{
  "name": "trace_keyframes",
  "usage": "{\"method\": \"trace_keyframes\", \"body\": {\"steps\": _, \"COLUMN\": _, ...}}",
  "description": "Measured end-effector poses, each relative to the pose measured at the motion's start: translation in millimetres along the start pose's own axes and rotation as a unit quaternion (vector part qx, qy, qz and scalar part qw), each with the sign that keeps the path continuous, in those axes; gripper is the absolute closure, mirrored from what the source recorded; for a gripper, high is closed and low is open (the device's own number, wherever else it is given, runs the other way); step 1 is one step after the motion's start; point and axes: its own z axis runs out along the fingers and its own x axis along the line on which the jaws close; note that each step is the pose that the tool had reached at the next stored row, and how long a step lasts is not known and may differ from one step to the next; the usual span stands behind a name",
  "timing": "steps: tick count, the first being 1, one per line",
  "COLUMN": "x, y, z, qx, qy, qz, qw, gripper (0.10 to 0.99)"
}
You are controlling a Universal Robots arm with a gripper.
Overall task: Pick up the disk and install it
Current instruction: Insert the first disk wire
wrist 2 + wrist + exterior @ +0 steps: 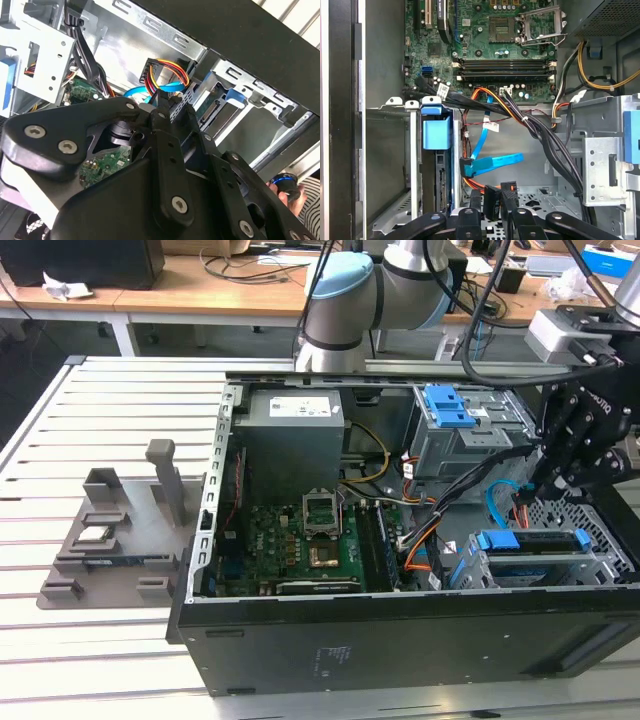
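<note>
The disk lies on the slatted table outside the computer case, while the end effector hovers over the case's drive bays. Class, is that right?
No. The disk sits in the drive cage inside the computer case, as the first wrist view shows; the end effector does hover there.

My worktop (90,400) is a pale slatted metal surface that fills the lower and left parts of the exterior view. On it, at the frame's left, sits a grey fixture block (120,530) with upright posts. Beside it, centre to right, the open black computer case (400,640) rests directly on the slats.
</note>
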Motion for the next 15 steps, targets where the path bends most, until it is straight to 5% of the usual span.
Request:
{"method": "trace_keyframes", "body": {"steps": 3, "x": 0.0, "y": 0.0, "z": 0.0, "qx": 0.0000, "qy": 0.0004, "qz": 0.000, "qw": 1.0000, "gripper": 0.800}}
{"method": "trace_keyframes", "body": {"steps": 5, "x": 0.0, "y": 0.0, "z": 0.1, "qx": 0.0000, "qy": 0.0005, "qz": 0.000, "qw": 1.0000, "gripper": 0.914}}
{"method": "trace_keyframes", "body": {"steps": 11, "x": 1.1, "y": -0.1, "z": 0.1, "qx": 0.0000, "qy": 0.0014, "qz": 0.000, "qw": 1.0000, "gripper": 0.918}}
{"method": "trace_keyframes", "body": {"steps": 15, "x": 23.5, "y": -0.6, "z": 1.1, "qx": 0.0002, "qy": 0.0094, "qz": 0.000, "qw": 1.0000, "gripper": 0.918}}
